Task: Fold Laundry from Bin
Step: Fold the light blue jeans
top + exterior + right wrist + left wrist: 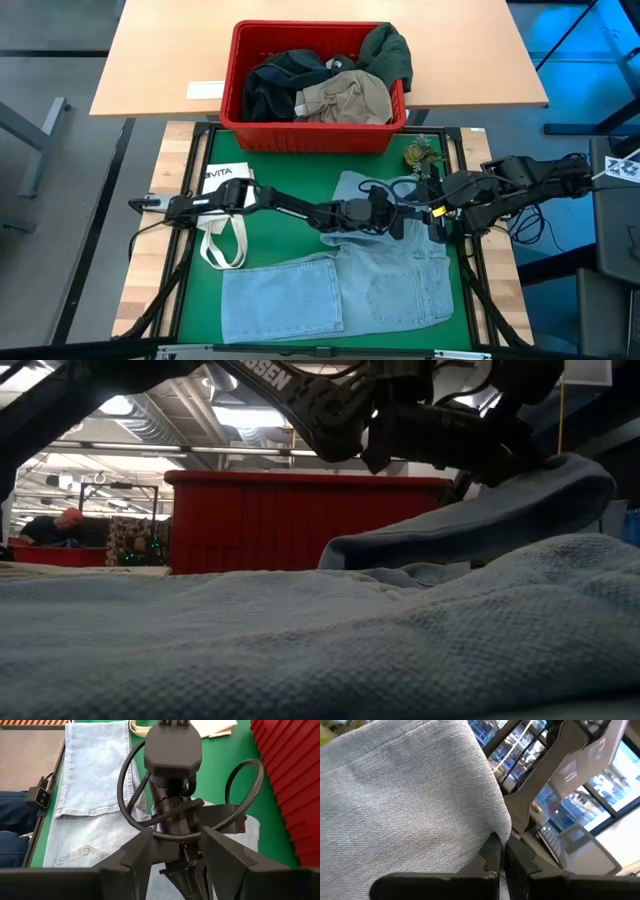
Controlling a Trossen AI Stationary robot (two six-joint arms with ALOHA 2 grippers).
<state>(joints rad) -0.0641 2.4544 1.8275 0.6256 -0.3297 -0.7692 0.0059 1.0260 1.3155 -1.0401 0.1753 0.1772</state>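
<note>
Jeans (pixel 340 290) in pinched-together left claw (pixel 398 222), right claw (pixel 437 228) apart; "VITA" on tote (pixel 226 182).

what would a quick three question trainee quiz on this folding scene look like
1. True or false: the left gripper is shut on the jeans.
2. Where is the khaki garment? A) on the green mat B) in the red bin C) hanging from the right gripper
3. Fill in: the white tote bag lies beside the ____ arm.

Key: 1 true, it pinches a lifted fold of denim. 2 B. 3 left.
</note>
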